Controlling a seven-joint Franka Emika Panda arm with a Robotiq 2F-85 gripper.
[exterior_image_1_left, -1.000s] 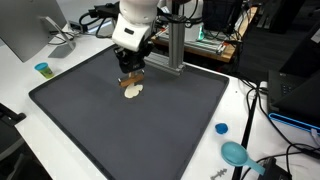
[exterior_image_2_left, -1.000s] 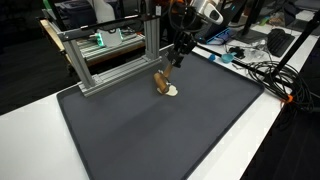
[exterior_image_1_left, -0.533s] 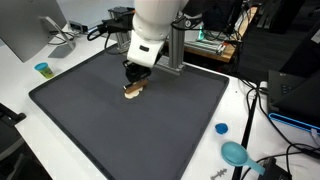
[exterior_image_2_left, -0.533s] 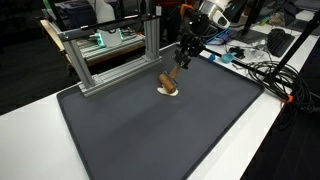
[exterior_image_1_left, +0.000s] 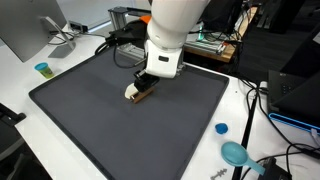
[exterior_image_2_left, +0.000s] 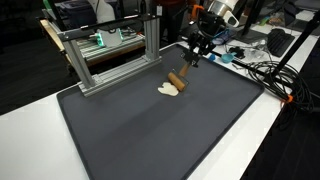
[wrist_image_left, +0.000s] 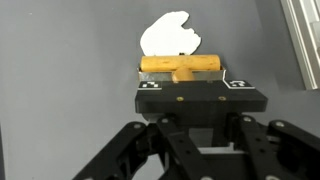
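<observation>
My gripper (exterior_image_1_left: 150, 80) (exterior_image_2_left: 195, 57) hangs low over the dark grey mat (exterior_image_1_left: 110, 130) (exterior_image_2_left: 150, 140), near its back edge. It is shut on a tool with a black marker-tagged bar and a wooden T-piece (wrist_image_left: 180, 67) (exterior_image_2_left: 178, 78) (exterior_image_1_left: 146, 91) whose wooden end points down at the mat. A flat white lump (wrist_image_left: 170, 38) (exterior_image_2_left: 168, 90) (exterior_image_1_left: 131, 93) lies on the mat just past the wood. In the wrist view the gripper (wrist_image_left: 198, 100) fills the lower half. Its fingertips are hidden behind the black bar.
An aluminium frame (exterior_image_2_left: 110, 55) (exterior_image_1_left: 176, 50) stands at the mat's back edge, close to the arm. On the white table lie a small blue cup (exterior_image_1_left: 42, 69), a blue cap (exterior_image_1_left: 221, 128), a teal object (exterior_image_1_left: 236, 153) and cables (exterior_image_2_left: 262, 72).
The arm has swung sideways and come down a little, with the tool's wood still right by the white lump. The lump has stayed where it was. The grip is unchanged.
</observation>
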